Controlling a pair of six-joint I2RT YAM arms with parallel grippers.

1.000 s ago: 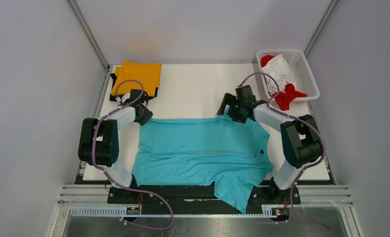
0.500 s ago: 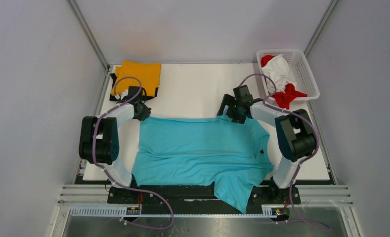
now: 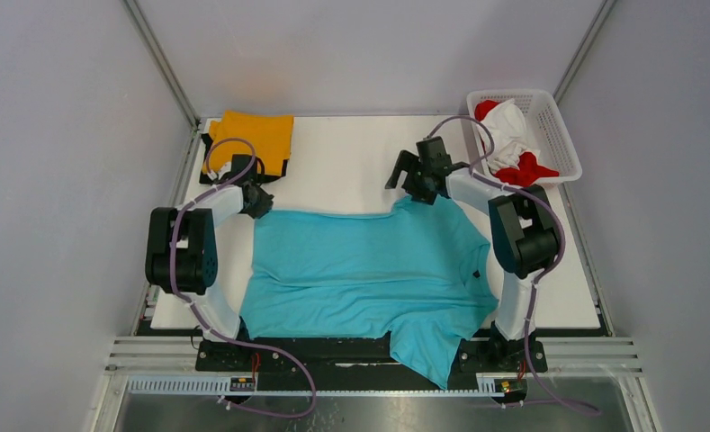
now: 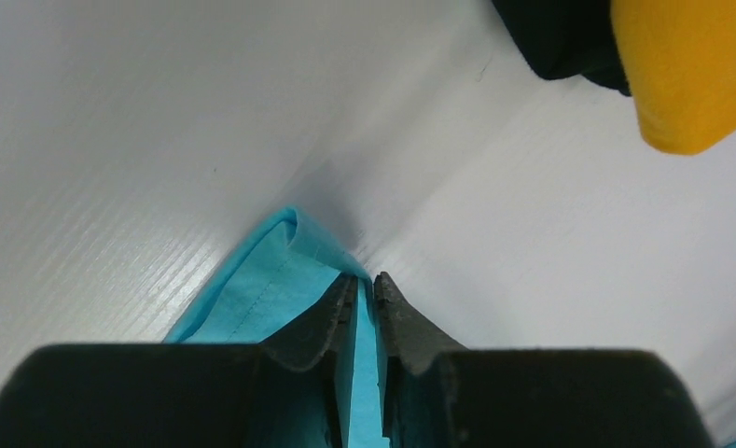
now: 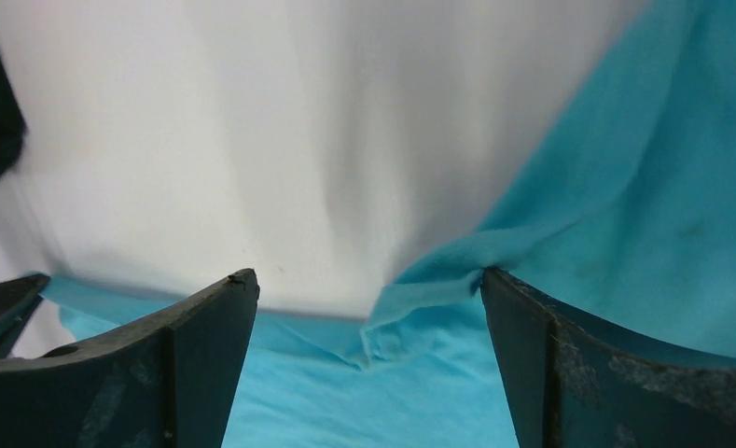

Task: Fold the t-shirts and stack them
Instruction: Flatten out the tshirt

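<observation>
A turquoise t-shirt (image 3: 369,270) lies spread over the middle of the table, one part hanging over the near edge. My left gripper (image 3: 259,205) is shut on its far left corner; the cloth (image 4: 280,280) is pinched between the pads (image 4: 396,317). My right gripper (image 3: 405,180) stands open just beyond the shirt's far edge near its right end, holding nothing; the turquoise edge (image 5: 438,289) lies between the fingers (image 5: 205,327). A folded orange t-shirt (image 3: 252,137) rests on a black one (image 3: 209,153) at the far left. Red (image 3: 524,171) and white (image 3: 511,121) shirts fill the basket.
The white lattice basket (image 3: 553,126) stands at the far right corner. The orange and black pile also shows in the left wrist view (image 4: 690,75). Metal frame rails run along the table's sides and near edge.
My right gripper has stayed open and moved toward the far side. The left gripper has closed on its corner.
</observation>
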